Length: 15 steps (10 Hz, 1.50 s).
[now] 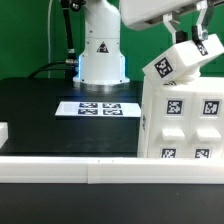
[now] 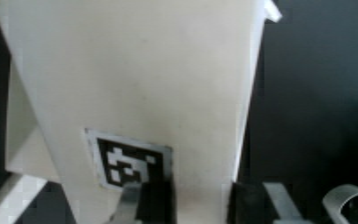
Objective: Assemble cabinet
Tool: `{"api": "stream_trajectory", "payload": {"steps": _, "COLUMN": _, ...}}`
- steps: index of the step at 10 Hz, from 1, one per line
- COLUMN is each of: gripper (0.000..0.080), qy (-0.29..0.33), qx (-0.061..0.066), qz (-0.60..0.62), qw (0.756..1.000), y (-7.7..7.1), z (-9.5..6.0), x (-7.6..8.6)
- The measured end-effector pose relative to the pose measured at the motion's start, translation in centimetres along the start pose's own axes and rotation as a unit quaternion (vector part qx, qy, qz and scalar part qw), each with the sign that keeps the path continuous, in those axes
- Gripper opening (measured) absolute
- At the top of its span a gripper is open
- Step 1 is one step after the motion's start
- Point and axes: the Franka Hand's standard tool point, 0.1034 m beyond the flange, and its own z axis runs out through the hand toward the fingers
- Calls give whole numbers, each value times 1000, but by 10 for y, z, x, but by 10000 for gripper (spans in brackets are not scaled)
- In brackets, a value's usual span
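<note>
Cabinet body (image 1: pixel 186 122) was recorded directly beneath tool (image 1: pixel 190 38); tool was clamped on tilted panel (image 1: pixel 178 64); contact undetermined.

We find no words, brand names or numbers that can be read. The one sign is a black triangle sticker (image 1: pixel 101 47) on the white base (image 1: pixel 102 65); its symbol is too small to make out. Everything else is coded black-and-white square tags: several in two rows on the marker board (image 1: pixel 98 107), several on the front of the cabinet (image 1: pixel 185 125), and two on the tilted block (image 1: pixel 180 62) above it. In the wrist view one blurred tag (image 2: pixel 131 160) sits on a white panel (image 2: pixel 140 80).
</note>
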Motion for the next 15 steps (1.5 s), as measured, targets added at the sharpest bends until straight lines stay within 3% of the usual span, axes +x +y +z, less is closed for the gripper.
{"api": "stream_trajectory", "payload": {"steps": 3, "gripper": 137, "qy": 4, "qx": 16, "qz": 77, "qw": 997, "y": -2, "z": -2, "x": 4}}
{"api": "stream_trajectory", "payload": {"steps": 4, "gripper": 212, "qy": 4, "qx": 16, "qz": 70, "qw": 997, "y": -2, "z": -1, "x": 4}}
{"api": "stream_trajectory", "payload": {"steps": 5, "gripper": 212, "qy": 3, "qx": 16, "qz": 67, "qw": 998, "y": -2, "z": -1, "x": 4}}
{"api": "stream_trajectory", "payload": {"steps": 8, "gripper": 667, "qy": 3, "qx": 16, "qz": 58, "qw": 998, "y": -2, "z": -1, "x": 3}}
{"api": "stream_trajectory", "payload": {"steps": 9, "gripper": 667, "qy": 3, "qx": 16, "qz": 54, "qw": 998, "y": -2, "z": -1, "x": 3}}
{"api": "stream_trajectory", "payload": {"steps": 10, "gripper": 774, "qy": 4, "qx": 16, "qz": 52, "qw": 999, "y": -2, "z": -1, "x": 3}}
{"api": "stream_trajectory", "payload": {"steps": 13, "gripper": 797, "qy": 4, "qx": 16, "qz": 42, "qw": 999, "y": -2, "z": -2, "x": 4}}
{"api": "stream_trajectory", "payload": {"steps": 15, "gripper": 798, "qy": 1, "qx": 28, "qz": 44, "qw": 999, "y": -1, "z": -13, "x": 11}}
